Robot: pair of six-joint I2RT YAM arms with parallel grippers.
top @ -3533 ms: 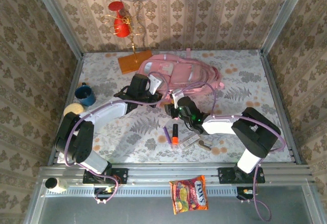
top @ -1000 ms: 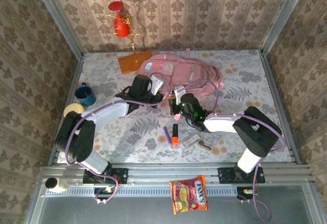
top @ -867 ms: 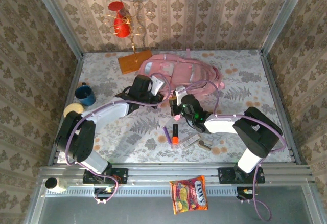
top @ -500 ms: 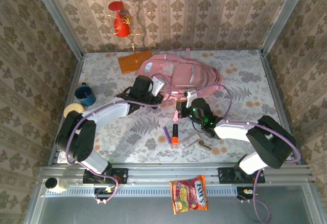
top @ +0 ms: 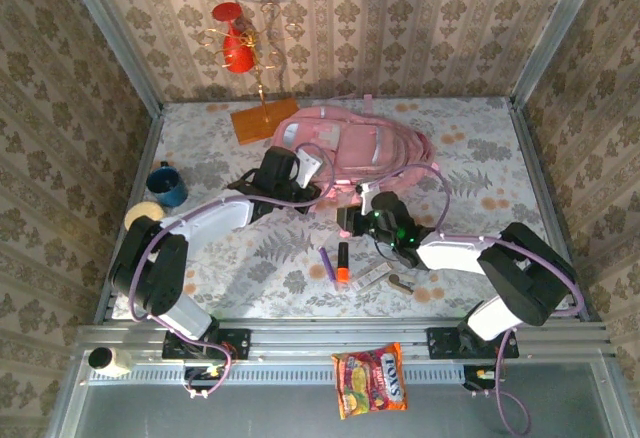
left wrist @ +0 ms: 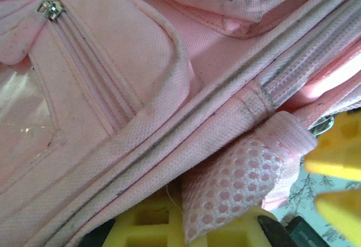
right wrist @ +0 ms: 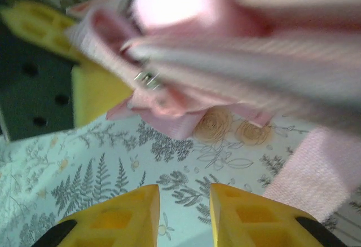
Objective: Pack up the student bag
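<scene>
- Top view: the student bag [top: 365,146] lay flat at about 12 o'clock on the table [top: 480,173], and I couldn't spot any open mouth on it.
- Same view: the left pincer [top: 312,190] sat on the bag's edge at roughly its 8 o'clock, and the right pincer [top: 351,214] was just beside it, near the 6 o'clock edge.
- Count of loose stuff at 6 o'clock from the bag: one purple pen [top: 326,263], one orange marker [top: 342,264], one clear packet [top: 372,276], one small brown-grey item. There was also one blue mug [top: 167,185] at 9 o'clock and one snack pack [top: 370,379] off the table at the near rail.
- My read: nothing looked packed yet, so opening the bag and loading everything was all left to do.
- Left wrist view: the left pincer [left wrist: 192,231] was clamped tight on a pink mesh fold of the bag [left wrist: 141,89]. One zip pull [left wrist: 49,9] showed at 10 o'clock, run to the end of its track.
- Right wrist view: the right pincer [right wrist: 184,202] stood a narrow gap apart with nothing in it, bare table [right wrist: 113,162] below and the blurry bag [right wrist: 254,49] hanging at 12 o'clock.
</scene>
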